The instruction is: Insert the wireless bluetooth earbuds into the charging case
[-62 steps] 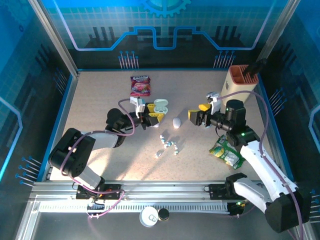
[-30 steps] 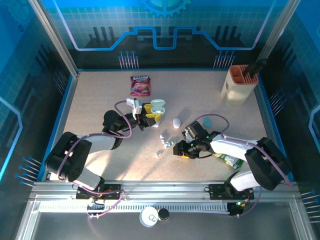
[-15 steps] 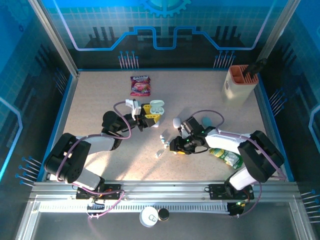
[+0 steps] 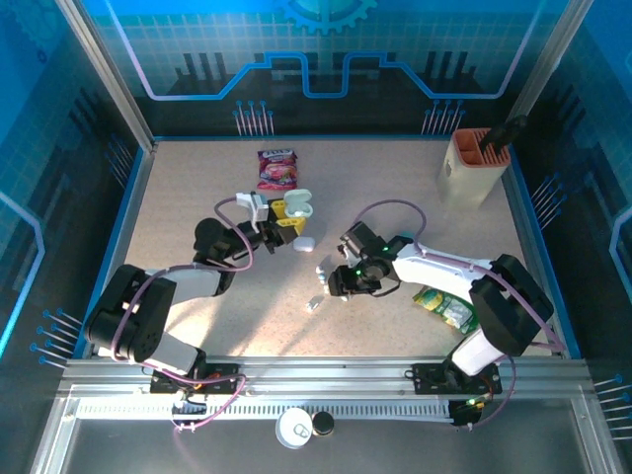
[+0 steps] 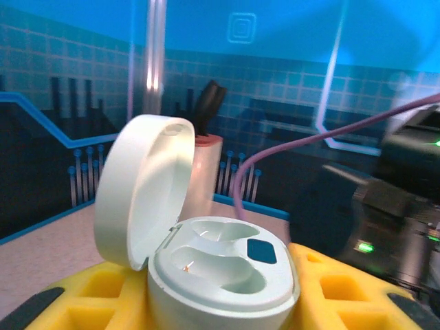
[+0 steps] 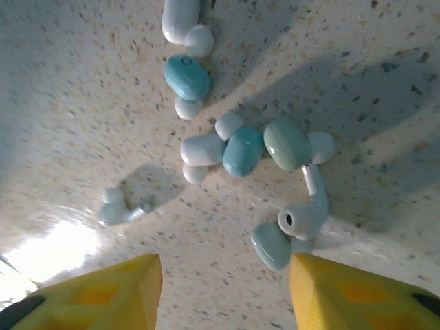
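Earbuds (image 6: 240,148), white and pale blue, lie loose in a small heap on the speckled tabletop (image 6: 82,103). They are just ahead of the right tool (image 6: 223,268), in line with the gap between its two yellow fingers (image 6: 124,289). That tool hangs low over them with its jaws standing well apart and nothing between them; neither finger touches a bud. One small pale bud (image 6: 120,210) lies on its own ahead of the finger on the left of the wrist view, apart from the heap. Two more, one white and one blue-capped, lie farther ahead at the far edge of the group.

The left tool (image 4: 288,217) is closed on the case (image 5: 220,268), its yellow fingers (image 5: 316,275) pressing on either side of the lower half. The lid (image 5: 141,185) is hinged back and stands nearly upright on the left of that tool's view. The two wells face up and are empty.

Seen from above, the right tool sits to the right of the left one and nearer the arm bases. A small white oval thing (image 4: 304,243) lies on the tabletop just beside the left tool, between the two tools. Beyond the left tool lies a pink packet (image 4: 277,168). Far beyond the right tool, off to its right, stands a holder (image 4: 472,163) with something dark in it. A green packet (image 4: 446,304) lies beside the right forearm.
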You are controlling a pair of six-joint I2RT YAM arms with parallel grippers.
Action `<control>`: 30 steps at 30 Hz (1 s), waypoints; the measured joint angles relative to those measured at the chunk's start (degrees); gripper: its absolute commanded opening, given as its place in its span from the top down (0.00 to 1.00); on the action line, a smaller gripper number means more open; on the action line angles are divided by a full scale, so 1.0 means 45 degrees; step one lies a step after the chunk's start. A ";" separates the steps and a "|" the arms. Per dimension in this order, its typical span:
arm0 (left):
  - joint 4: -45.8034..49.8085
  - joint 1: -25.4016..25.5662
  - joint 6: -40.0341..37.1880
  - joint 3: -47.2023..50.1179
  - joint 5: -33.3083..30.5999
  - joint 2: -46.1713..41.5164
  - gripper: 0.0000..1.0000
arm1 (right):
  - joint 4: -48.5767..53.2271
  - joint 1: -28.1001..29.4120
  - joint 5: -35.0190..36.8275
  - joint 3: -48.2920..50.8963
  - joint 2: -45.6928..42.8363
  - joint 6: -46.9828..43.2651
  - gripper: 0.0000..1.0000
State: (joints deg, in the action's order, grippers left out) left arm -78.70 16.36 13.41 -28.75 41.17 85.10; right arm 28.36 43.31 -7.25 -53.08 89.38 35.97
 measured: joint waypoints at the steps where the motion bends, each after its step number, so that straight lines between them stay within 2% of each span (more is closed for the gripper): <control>1: 0.0000 -0.0194 0.0000 0.0000 -0.0092 -0.0034 0.63 | 0.0437 0.0427 0.0724 -0.0248 0.0000 -0.0228 0.49; 7: 0.0223 -0.1039 -0.0039 0.0000 -0.0398 -0.0374 0.63 | 0.2914 0.2623 0.4065 -0.2098 0.0840 -0.1122 0.52; 14: 0.1307 -0.1122 -0.0563 0.0000 -0.0675 -0.1185 0.63 | 0.5255 0.3968 0.6649 -0.4075 0.3303 -0.1841 0.58; 19: 0.1914 -0.1190 -0.0816 0.0000 -0.0782 -0.1632 0.63 | 0.6052 0.4269 0.7514 -0.4532 0.4031 -0.2089 0.62; 23: 0.2171 -0.1200 -0.0981 0.0000 -0.0845 -0.1690 0.63 | 0.6358 0.4279 0.7742 -0.4721 0.4396 -0.2307 0.72; 30: 0.2438 -0.1209 -0.1010 0.0000 -0.0865 -0.1690 0.63 | 0.6411 0.4279 0.7844 -0.5017 0.4930 -0.2463 0.71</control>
State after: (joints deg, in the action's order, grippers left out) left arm -67.72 10.92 8.86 -28.75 37.28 77.49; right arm 57.21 62.57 28.05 -75.66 111.57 24.88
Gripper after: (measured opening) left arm 0.393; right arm 0.285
